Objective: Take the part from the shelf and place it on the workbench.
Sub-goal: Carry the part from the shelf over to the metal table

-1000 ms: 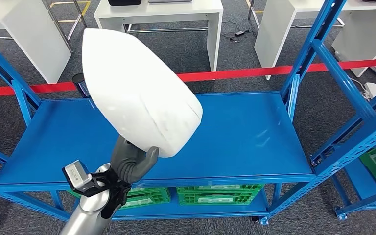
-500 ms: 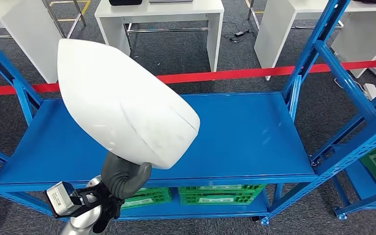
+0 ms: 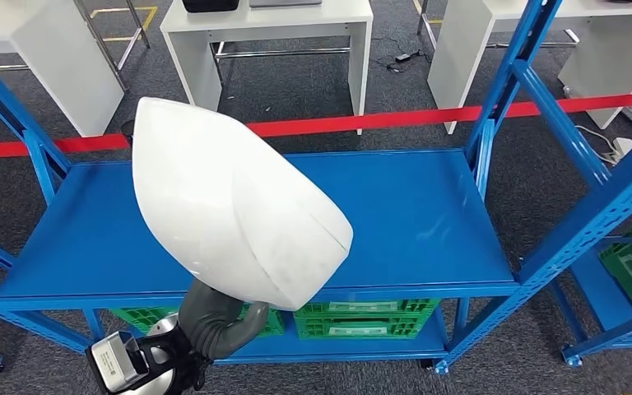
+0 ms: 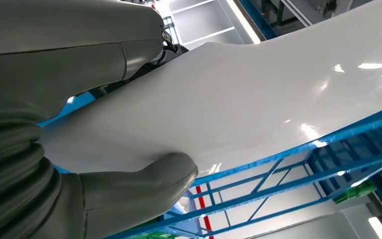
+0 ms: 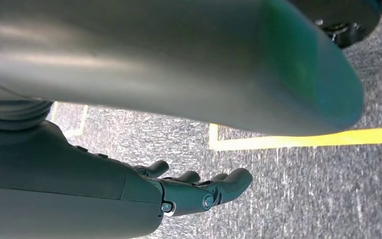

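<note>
Your left hand [image 3: 214, 317] grips the white part [image 3: 230, 202] from beneath, its long axis slanting up and away above the blue shelf [image 3: 428, 222]; your right hand [image 5: 199, 191] hangs empty, fingers loosely apart, so the left carries.

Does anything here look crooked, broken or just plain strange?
Nothing looks broken or spilled. The left hand holds the big white part tilted above the blue shelf, gripped at its lower edge. The right hand hangs open over the floor.
</note>
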Controlling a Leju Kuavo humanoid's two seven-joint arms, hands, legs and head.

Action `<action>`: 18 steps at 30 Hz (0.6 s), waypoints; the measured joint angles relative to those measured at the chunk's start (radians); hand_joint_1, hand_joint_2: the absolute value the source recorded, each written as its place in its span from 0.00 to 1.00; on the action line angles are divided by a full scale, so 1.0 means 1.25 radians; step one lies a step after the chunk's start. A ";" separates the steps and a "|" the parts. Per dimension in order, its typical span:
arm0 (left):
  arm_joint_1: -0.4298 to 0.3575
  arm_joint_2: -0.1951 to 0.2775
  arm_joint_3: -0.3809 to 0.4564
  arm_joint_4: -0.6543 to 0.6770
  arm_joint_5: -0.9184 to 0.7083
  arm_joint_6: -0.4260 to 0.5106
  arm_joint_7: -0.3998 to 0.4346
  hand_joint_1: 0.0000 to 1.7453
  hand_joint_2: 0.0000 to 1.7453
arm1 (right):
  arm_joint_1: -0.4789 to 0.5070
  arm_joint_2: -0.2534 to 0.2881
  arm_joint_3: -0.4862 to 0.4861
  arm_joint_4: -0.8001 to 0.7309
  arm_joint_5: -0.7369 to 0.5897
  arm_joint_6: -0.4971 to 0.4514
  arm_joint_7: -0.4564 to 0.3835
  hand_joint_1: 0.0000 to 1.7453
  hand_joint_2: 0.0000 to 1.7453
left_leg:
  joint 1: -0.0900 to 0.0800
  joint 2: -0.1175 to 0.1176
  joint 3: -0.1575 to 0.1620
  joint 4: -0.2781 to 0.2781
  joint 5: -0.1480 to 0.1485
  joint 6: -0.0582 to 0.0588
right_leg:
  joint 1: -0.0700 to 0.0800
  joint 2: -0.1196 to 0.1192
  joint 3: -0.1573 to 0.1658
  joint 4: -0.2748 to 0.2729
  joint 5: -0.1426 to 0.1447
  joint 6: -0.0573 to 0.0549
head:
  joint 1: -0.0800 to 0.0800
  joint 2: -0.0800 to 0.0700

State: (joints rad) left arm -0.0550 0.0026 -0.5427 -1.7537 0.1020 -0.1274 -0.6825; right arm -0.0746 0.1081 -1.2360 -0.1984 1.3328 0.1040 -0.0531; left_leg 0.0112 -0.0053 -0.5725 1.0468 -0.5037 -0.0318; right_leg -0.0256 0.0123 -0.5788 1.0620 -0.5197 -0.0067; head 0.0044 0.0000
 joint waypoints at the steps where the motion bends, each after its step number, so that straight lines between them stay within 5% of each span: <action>1: 0.001 0.003 0.000 -0.002 -0.001 0.000 0.000 1.00 1.00 | 0.000 0.000 0.000 0.000 -0.001 -0.001 0.000 0.00 0.00 | 0.001 0.000 -0.006 0.013 -0.014 -0.004 | 0.000 -0.001 -0.004 -0.002 0.005 -0.006 | -0.002 0.000; 4: 0.001 0.011 -0.001 -0.006 -0.002 0.000 0.000 1.00 1.00 | 0.000 0.000 0.000 0.000 -0.001 -0.004 -0.003 0.00 0.00 | 0.002 0.001 -0.050 0.138 -0.106 -0.011 | 0.001 -0.006 -0.023 -0.004 0.021 -0.017 | -0.009 0.000; 6: -0.001 0.016 -0.002 -0.006 -0.003 -0.001 0.000 1.00 1.00 | 0.000 0.000 0.000 0.000 -0.001 -0.005 -0.008 0.00 0.00 | 0.002 0.001 -0.064 0.203 -0.135 -0.010 | 0.005 -0.008 -0.039 -0.003 0.033 -0.018 | -0.012 0.000; 8: -0.008 0.019 -0.003 -0.005 -0.004 -0.002 0.000 1.00 1.00 | -0.001 0.000 0.000 0.000 -0.001 -0.005 -0.013 0.00 0.00 | 0.001 0.001 -0.023 0.159 -0.105 -0.004 | 0.008 -0.008 -0.053 -0.003 0.045 -0.017 | -0.013 0.000; 10: -0.024 0.021 -0.004 -0.003 -0.004 -0.003 0.002 1.00 1.00 | -0.003 0.001 0.000 0.000 -0.004 -0.005 -0.016 0.00 0.00 | -0.004 0.001 0.052 0.045 -0.071 0.006 | 0.009 -0.008 -0.063 -0.003 0.057 -0.012 | -0.014 0.000; 12: -0.041 0.021 -0.005 0.004 -0.004 -0.005 0.003 1.00 1.00 | -0.006 0.002 0.000 0.000 -0.008 -0.004 -0.022 0.00 0.00 | -0.010 0.001 0.089 -0.021 -0.059 0.013 | 0.008 -0.008 -0.066 -0.005 0.070 -0.002 | -0.015 0.000; 15: -0.056 0.021 -0.010 0.022 -0.005 -0.009 0.005 1.00 1.00 | -0.009 0.002 0.000 0.000 -0.014 0.003 -0.028 0.00 0.00 | -0.013 0.002 0.077 -0.032 -0.042 0.027 | 0.006 -0.008 -0.069 -0.013 0.083 0.014 | -0.017 0.000; 16: -0.061 0.021 -0.013 0.029 -0.006 -0.011 0.005 1.00 1.00 | -0.009 0.001 0.000 0.000 -0.019 0.006 -0.028 0.00 0.00 | -0.011 0.004 0.070 -0.034 -0.032 0.035 | 0.006 -0.007 -0.074 -0.005 0.069 0.018 | -0.016 0.000; 18: -0.073 0.020 -0.020 0.045 -0.006 -0.017 0.005 1.00 1.00 | -0.009 0.000 -0.002 0.000 -0.030 0.007 -0.027 0.00 0.00 | -0.009 0.007 0.050 -0.037 -0.012 0.045 | 0.006 -0.007 -0.094 0.053 0.002 0.022 | -0.012 0.000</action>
State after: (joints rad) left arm -0.1462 0.0275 -0.5674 -1.6972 0.0950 -0.1484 -0.6767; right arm -0.0857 0.1078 -1.2387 -0.1980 1.2958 0.1122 -0.0872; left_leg 0.0003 0.0031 -0.5096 1.0000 -0.5192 0.0249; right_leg -0.0181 0.0037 -0.6968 1.1281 -0.5176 0.0207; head -0.0107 0.0000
